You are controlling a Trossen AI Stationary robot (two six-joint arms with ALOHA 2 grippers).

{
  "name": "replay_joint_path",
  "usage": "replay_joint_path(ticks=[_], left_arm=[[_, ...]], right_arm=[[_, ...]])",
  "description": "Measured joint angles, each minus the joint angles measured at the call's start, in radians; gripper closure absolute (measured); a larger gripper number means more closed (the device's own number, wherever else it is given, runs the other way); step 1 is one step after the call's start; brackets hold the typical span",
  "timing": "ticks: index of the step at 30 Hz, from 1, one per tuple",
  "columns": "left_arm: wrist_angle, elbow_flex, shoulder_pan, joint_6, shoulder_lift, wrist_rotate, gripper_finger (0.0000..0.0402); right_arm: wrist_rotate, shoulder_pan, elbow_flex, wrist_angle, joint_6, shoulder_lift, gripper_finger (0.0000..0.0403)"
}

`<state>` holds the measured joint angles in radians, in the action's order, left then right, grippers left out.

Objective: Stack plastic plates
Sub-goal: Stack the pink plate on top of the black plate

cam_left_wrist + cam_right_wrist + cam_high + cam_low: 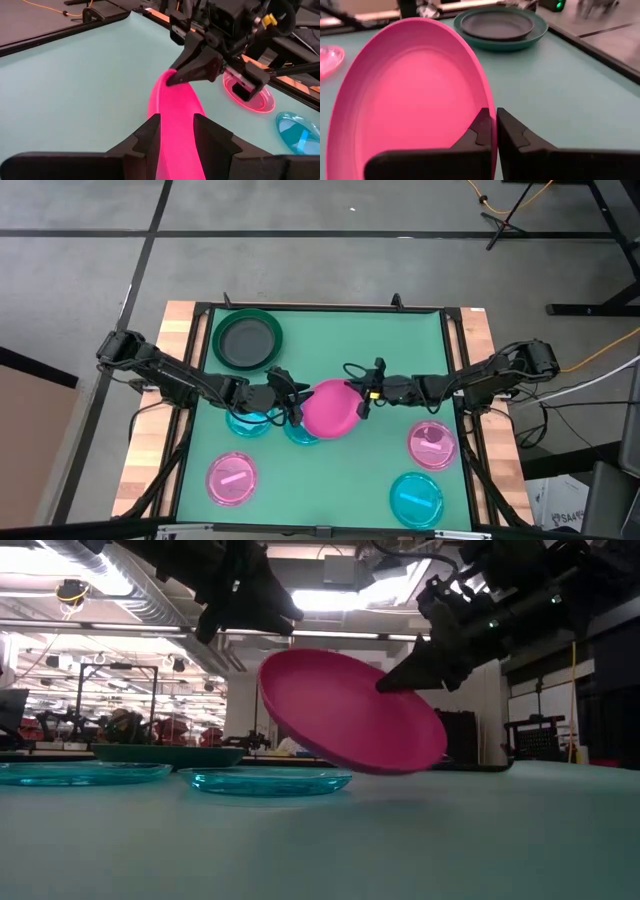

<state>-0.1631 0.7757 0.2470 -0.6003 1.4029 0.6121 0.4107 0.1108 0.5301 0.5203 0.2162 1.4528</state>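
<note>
Right hand pinches the solid pink plate's rim, tilted mid-frame above the tabletop. Left hand hovers near the opposite rim — fingers parted, not gripping.

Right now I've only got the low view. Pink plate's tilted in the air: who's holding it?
Observer: The right gripper is shut on the pink plate, pinching its rim.
Operator: And the left?
Observer: The left gripper hovers, parted, near the opposite edge.
Operator: Is the green plate at the back empty?
Observer: No, a dark grey plate sits inside the green plate.
</note>
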Motion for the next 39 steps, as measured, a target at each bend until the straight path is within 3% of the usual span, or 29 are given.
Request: replay_joint_path(ticks=[13,39], left_arm=[[0.024,0.0,0.0,0.0,0.0,0.014,0.0292],[-0.013,0.0,0.0,0.002,0.0,0.047,0.0292]], right_arm=[[0.03,0.0,0.0,0.074,-0.001,0.0,0.0403],[0.024,0.0,0.0,0.053,0.0,0.0,0.0403]])
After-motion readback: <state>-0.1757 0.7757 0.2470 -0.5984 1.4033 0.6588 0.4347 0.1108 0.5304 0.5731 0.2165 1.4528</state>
